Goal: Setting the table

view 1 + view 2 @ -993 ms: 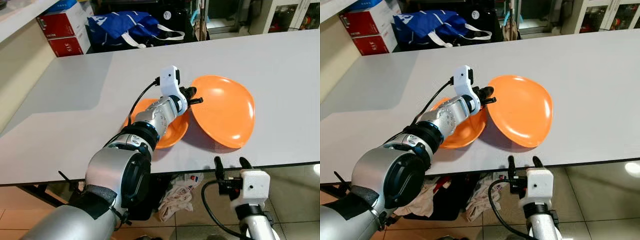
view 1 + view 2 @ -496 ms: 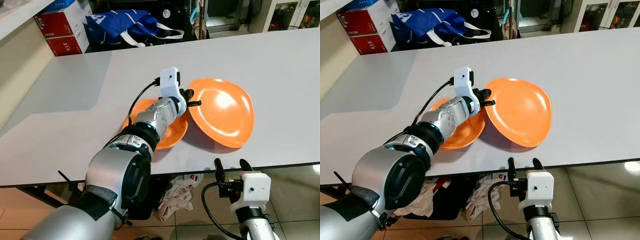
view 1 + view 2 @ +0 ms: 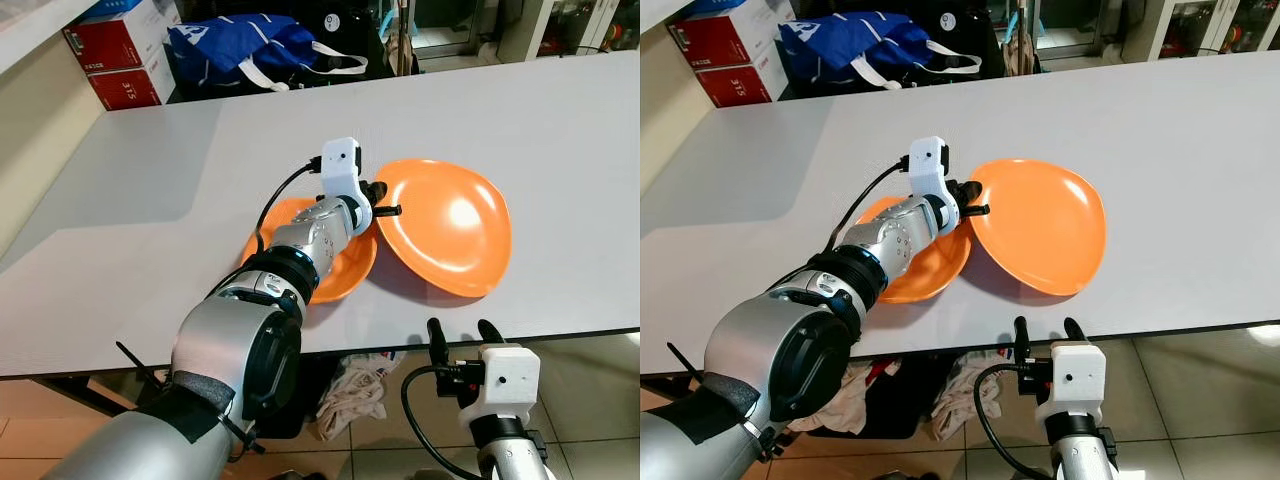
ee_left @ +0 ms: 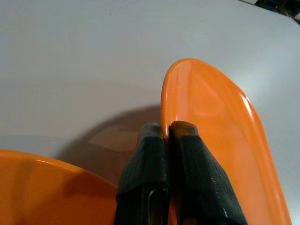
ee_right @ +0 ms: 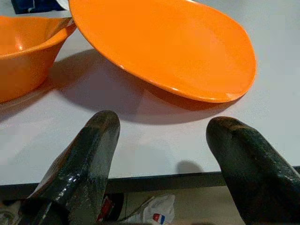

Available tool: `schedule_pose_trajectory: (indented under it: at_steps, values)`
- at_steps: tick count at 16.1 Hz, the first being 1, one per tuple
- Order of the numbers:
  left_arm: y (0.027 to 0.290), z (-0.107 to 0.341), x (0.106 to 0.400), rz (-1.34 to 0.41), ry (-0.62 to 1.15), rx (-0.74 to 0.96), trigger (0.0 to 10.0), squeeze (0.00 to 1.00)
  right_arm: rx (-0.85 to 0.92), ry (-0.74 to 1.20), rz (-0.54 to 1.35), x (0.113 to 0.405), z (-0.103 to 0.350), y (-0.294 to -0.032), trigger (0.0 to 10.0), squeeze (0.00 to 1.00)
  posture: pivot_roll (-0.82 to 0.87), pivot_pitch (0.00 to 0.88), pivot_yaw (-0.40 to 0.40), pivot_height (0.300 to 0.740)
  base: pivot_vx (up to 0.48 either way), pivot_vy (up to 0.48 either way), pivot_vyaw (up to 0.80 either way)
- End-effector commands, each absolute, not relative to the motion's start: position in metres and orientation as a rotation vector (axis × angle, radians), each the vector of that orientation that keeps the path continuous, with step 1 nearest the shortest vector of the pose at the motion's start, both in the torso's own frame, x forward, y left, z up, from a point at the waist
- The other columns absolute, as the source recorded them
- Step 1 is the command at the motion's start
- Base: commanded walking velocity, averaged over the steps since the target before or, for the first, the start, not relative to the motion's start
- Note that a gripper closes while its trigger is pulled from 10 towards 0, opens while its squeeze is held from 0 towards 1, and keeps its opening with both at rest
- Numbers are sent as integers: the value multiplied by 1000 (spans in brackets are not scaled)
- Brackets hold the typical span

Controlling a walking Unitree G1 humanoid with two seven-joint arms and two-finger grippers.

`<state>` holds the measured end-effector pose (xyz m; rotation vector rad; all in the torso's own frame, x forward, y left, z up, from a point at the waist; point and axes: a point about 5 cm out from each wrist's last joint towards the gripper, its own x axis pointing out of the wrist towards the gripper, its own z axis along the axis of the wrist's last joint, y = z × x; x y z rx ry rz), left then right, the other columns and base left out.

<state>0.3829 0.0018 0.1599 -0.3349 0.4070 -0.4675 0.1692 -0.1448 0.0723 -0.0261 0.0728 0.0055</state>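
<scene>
The right gripper (image 3: 453, 330) is waiting at the table (image 3: 150, 180) edge, fingers spread and empty. Farther in, the left gripper (image 3: 383, 200) is pinching the rim of the orange plate (image 3: 450, 225), holding it tilted beside the orange bowl (image 3: 925, 268). With so slim a pinch, the plate is risking slipping or knocking the bowl.
</scene>
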Motion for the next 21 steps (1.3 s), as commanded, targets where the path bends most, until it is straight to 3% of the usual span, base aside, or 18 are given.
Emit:
schedule_pose_trajectory:
  at_steps: [1,4,5,19,20,21]
  values:
    - [-82,109,314,-666,642,-254,0,1000,-19,73,8,168,75,-141,10000,0,-265,44,178,740,0,0,0]
    - [-79,107,314,-671,640,-198,0,1000,-17,76,3,168,72,-142,10000,0,-263,43,180,740,0,0,0]
    - [-79,107,315,-678,631,-185,10000,1000,-16,76,2,168,71,-142,10000,0,-262,42,180,740,0,0,0]
    - [-80,123,324,-689,542,-168,10000,1000,-19,72,4,168,73,-142,10000,0,-256,27,174,740,0,0,0]
    - [-82,131,327,-701,503,-162,10000,824,-20,70,5,169,74,-143,10000,0,-254,22,173,740,0,0,0]
    - [-82,139,331,-704,466,-174,10000,0,-20,68,6,170,74,-142,10000,0,-250,15,171,740,0,0,0]
